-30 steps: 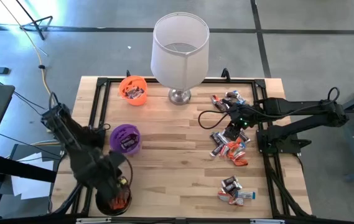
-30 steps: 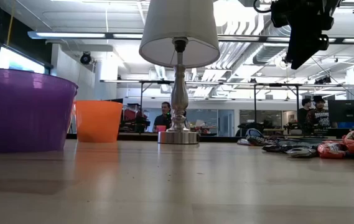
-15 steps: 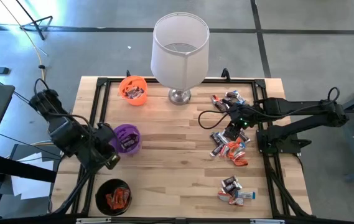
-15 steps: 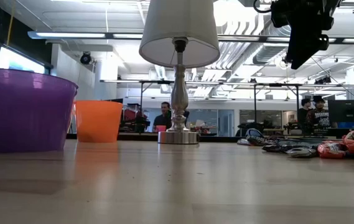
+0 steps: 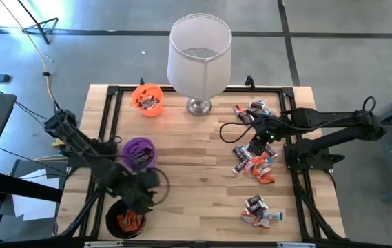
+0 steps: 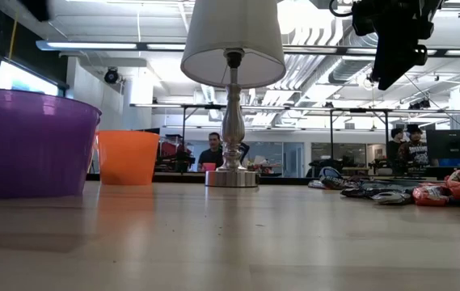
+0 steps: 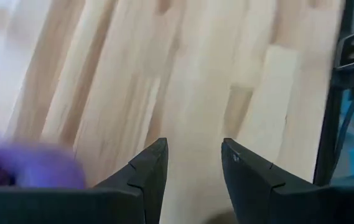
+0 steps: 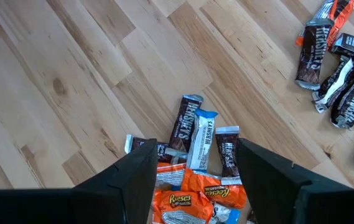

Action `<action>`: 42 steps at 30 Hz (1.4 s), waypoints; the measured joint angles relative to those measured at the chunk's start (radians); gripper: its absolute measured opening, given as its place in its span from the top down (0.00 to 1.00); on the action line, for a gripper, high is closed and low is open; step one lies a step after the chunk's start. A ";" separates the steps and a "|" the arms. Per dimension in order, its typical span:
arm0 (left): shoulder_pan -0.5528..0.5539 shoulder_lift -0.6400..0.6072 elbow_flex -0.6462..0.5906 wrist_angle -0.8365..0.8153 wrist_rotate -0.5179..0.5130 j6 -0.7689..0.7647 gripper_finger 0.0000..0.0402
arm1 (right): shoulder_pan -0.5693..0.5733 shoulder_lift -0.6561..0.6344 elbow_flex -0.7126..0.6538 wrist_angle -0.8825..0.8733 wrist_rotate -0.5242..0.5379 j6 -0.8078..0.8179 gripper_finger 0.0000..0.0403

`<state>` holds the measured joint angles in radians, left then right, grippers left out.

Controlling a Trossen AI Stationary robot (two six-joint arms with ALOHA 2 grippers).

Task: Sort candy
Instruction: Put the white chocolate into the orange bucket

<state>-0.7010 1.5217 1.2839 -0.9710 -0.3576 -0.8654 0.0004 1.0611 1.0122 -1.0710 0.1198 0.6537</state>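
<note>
Wooden worktop [image 5: 196, 200] carries three cups: a black cup [image 5: 125, 219] at the near left holding orange candy, a purple cup [image 5: 139, 153], an orange cup [image 5: 147, 100]. One left gripper [image 5: 146, 195] hangs beside the black cup, fingers [image 7: 149, 168] apart, empty. One lamp [image 5: 198, 56] stands mid-back. Rightward, the right gripper [image 5: 259, 145] hovers over loose candy [image 8: 201, 140], fingers parted; another candy cluster [image 5: 259, 210] lies nearer.
</note>
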 joint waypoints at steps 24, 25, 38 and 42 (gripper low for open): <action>0.119 0.036 0.001 0.472 -0.065 0.494 0.66 | 0.000 0.000 0.000 0.000 0.000 0.000 0.48; 0.119 0.036 0.001 0.472 -0.083 0.494 0.66 | 0.000 0.000 0.000 0.000 0.000 0.000 0.48; 0.126 0.036 0.001 0.468 -0.131 0.511 0.66 | 0.000 0.000 0.000 0.051 0.089 -0.001 0.48; 0.141 0.036 0.001 0.467 -0.167 0.510 0.66 | -0.011 0.000 0.000 0.062 0.036 0.000 0.48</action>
<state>-0.5604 1.5578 1.2846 -0.5037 -0.5245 -0.3551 -0.0111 1.0614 1.0122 -1.0092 0.1559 0.6532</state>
